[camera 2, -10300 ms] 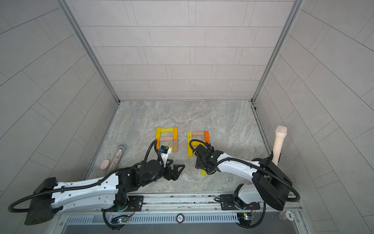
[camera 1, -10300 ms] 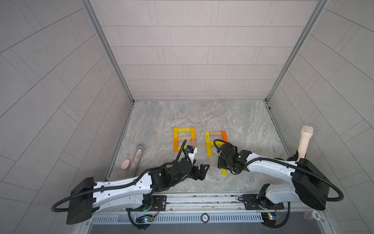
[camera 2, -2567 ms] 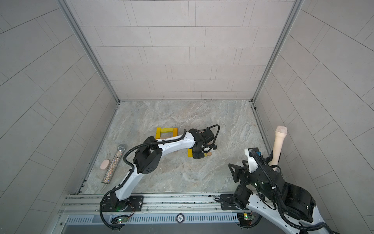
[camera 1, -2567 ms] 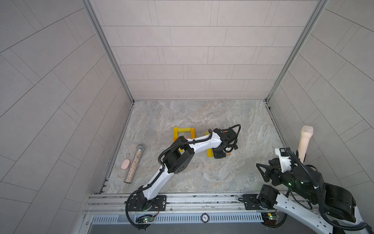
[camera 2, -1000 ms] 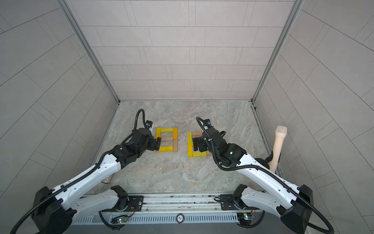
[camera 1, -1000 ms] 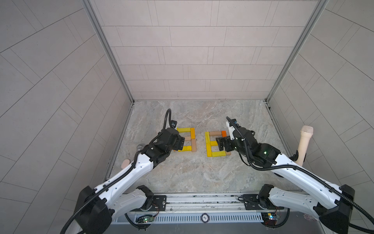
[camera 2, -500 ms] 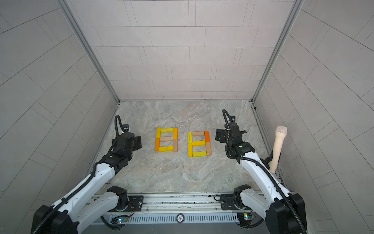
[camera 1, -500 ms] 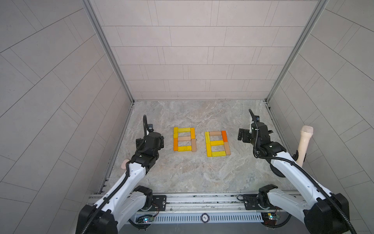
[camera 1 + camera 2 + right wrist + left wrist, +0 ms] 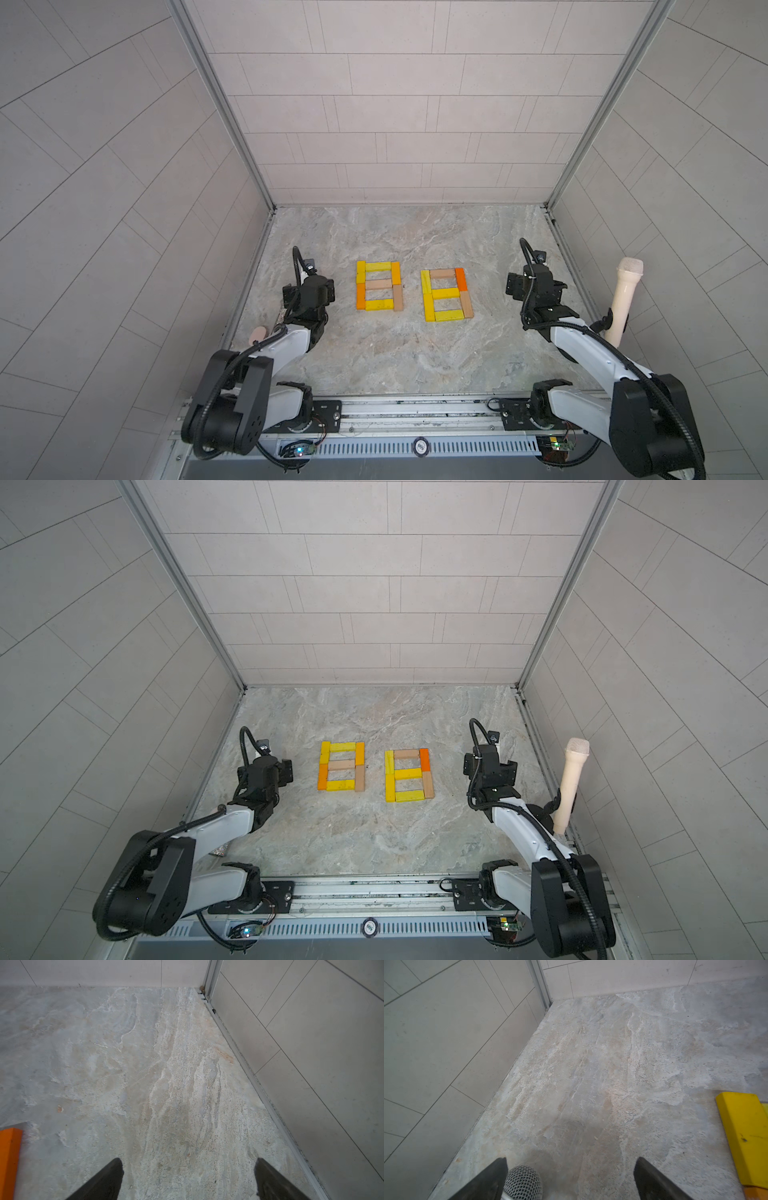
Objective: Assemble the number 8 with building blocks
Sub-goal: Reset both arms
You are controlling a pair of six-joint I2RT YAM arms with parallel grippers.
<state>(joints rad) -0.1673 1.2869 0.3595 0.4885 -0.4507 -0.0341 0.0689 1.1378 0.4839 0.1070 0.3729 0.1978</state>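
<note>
Grey tiled walls (image 9: 374, 124) box in the whole cell, with a marbled stone tabletop (image 9: 395, 357) as the floor. From my seat the left arm (image 9: 286, 345) sits out by the left wall and the right arm (image 9: 582, 353) out by the right wall, both well clear of the blocks. Left gripper (image 9: 571, 1160) has its fingers spread wide with only bare stone between the tips, and same deal for the right gripper (image 9: 188, 1160), so neither is holding anything. Mid-table there are two finished figures lying flat side by side with a gap between them: the left 8 (image 9: 379, 284) and the right 8 (image 9: 445, 294), seven bars each, two square holes each, in a mix of yellow, orange and tan. Over by the right wall a cream microphone-shaped thing (image 9: 623, 299) stands on end just behind the right arm. The left wrist cam catches the mesh head of a silver cylinder (image 9: 522, 1182) right beside one finger, though I can't tell if it touches. That cam also clips a yellow block (image 9: 747, 1140) of the left 8, and the right wrist cam clips an orange block (image 9: 9, 1159).
</note>
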